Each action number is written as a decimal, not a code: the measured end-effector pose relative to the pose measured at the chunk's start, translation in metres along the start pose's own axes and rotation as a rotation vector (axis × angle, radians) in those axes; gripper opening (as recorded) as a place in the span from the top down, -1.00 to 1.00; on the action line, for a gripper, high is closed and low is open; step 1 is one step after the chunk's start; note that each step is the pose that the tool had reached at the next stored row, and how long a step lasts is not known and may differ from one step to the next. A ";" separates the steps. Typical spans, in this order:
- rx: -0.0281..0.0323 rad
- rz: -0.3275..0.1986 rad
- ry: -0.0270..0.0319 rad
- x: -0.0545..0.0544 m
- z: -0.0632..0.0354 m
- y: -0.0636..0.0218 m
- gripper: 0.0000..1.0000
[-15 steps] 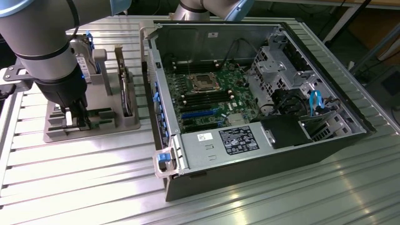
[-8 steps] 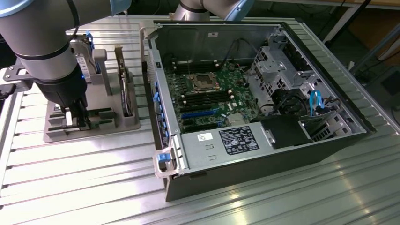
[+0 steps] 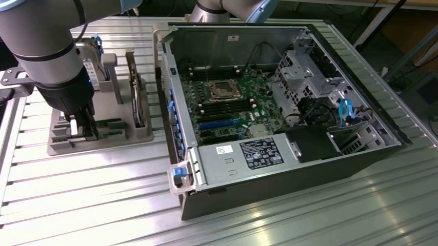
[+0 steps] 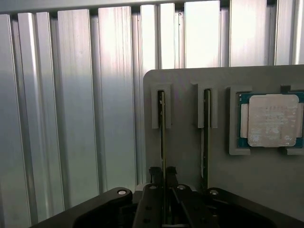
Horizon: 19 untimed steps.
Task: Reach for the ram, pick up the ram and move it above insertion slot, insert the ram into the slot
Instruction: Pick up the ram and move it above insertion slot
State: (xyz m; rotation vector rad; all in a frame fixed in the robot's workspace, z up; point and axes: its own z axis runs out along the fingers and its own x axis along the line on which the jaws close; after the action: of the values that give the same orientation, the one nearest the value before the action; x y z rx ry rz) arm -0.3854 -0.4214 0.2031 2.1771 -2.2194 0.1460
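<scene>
— Ribbed aluminium worktop, hard glare off the slats; metal frame legs beyond the far edge. What sits on it?
— Largest first: open computer case on its side at the exterior view's right, board facing up, so I judge a slot can be reached from above. Arm stands over the exterior view's left.
— Beneath the arm?
— Grey holder, close beside the case. Its grooves stand each stick on edge with the top edge free, likely so it can be pinched from above. A processor lies flat in a recess beside them.
— Hand?
— Hand is down at the holder, fingers closed on the ram, one either side of its thin edge. Ram sits in its groove; not lifted, as far as I can tell. Second stick in the neighbouring groove, untouched.
— Slots?
— Black, parallel, just beside the square socket. Too small to say more.
</scene>
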 end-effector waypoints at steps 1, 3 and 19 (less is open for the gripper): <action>0.0001 0.000 0.0000 0.000 0.0000 0.0000 0.72; 0.0000 0.000 0.0000 0.000 0.0000 0.0000 0.72; 0.0000 0.000 0.0000 0.000 0.0000 0.0000 0.72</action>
State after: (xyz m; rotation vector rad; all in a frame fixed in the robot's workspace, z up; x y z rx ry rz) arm -0.3854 -0.4215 0.2031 2.1771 -2.2194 0.1460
